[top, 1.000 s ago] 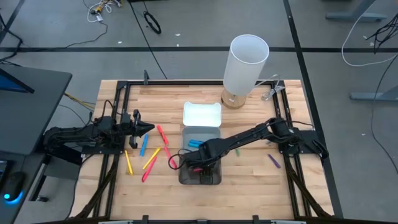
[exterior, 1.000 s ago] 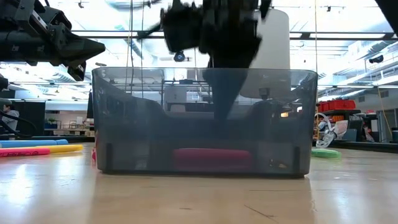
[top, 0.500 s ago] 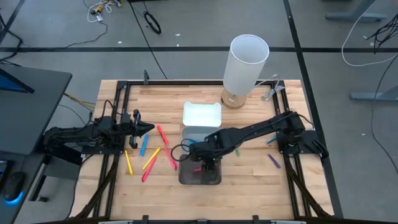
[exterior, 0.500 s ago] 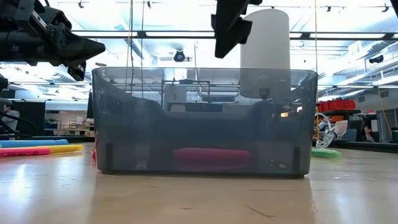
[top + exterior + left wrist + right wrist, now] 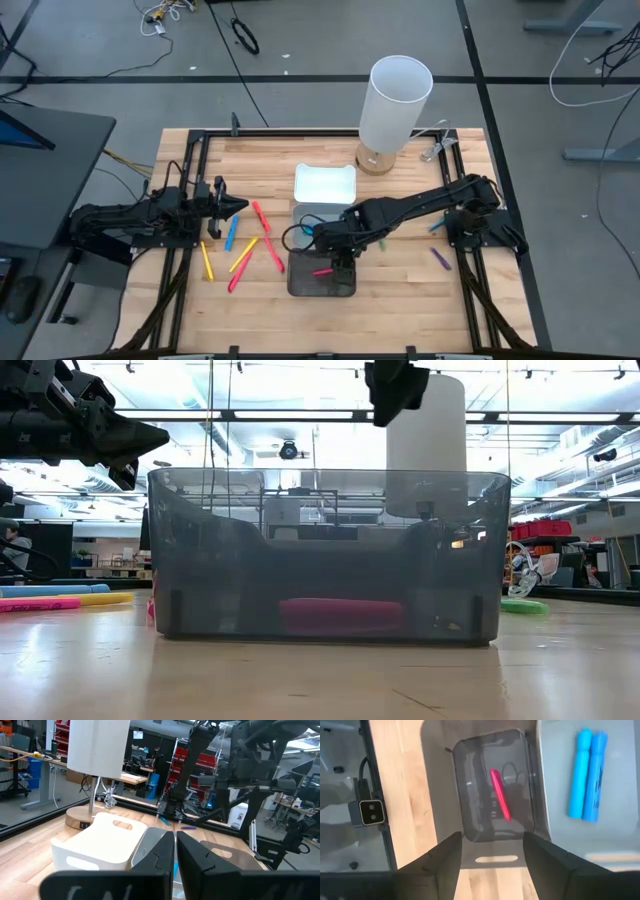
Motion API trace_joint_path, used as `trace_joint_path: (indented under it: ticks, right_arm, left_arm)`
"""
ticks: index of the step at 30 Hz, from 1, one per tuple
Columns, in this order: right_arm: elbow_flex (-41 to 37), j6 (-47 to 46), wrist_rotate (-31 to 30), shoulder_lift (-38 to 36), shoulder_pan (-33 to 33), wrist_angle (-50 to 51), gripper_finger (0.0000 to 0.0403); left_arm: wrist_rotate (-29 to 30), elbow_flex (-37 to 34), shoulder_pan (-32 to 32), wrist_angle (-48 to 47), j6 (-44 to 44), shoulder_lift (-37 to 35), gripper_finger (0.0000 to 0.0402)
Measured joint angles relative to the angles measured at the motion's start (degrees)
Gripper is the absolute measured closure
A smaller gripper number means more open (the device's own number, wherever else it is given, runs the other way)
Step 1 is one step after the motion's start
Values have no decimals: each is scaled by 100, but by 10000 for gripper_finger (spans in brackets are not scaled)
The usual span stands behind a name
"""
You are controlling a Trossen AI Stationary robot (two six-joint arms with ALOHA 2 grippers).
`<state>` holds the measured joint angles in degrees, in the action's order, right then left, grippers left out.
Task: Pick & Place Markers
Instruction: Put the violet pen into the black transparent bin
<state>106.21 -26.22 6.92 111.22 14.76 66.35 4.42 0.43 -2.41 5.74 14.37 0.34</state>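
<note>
Pale plank tabletop (image 5: 400, 290), smoky translucent bin (image 5: 322, 280), slim pink marker (image 5: 322, 271) under released right end effector (image 5: 342, 262).

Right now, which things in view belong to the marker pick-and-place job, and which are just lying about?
Job:
- pink marker in the dark bin
- two blue markers in the grey tray
- loose markers on the table
- right gripper, open above the bin

Lying about:
- white lamp
- white tray

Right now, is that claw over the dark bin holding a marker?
No. The right gripper is open and empty above the dark bin, and the pink marker lies on the bin's floor.
</note>
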Motion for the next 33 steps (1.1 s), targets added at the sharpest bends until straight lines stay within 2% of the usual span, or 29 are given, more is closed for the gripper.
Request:
trace_joint_path:
  ticks: [6, 20, 33]
  right_arm:
    - [-325, -680, -1, -134, 7, 116, 193]
    - [-1970, -1820, -2, -1268, 104, 19, 193]
    - [-3204, -2137, 0, -2282, 74, -73, 193]
  left_arm:
    - [0, 1, 1, 0, 0, 0, 378]
    - [0, 2, 1, 0, 0, 0, 378]
    - [-2, 1, 1, 0, 0, 2, 378]
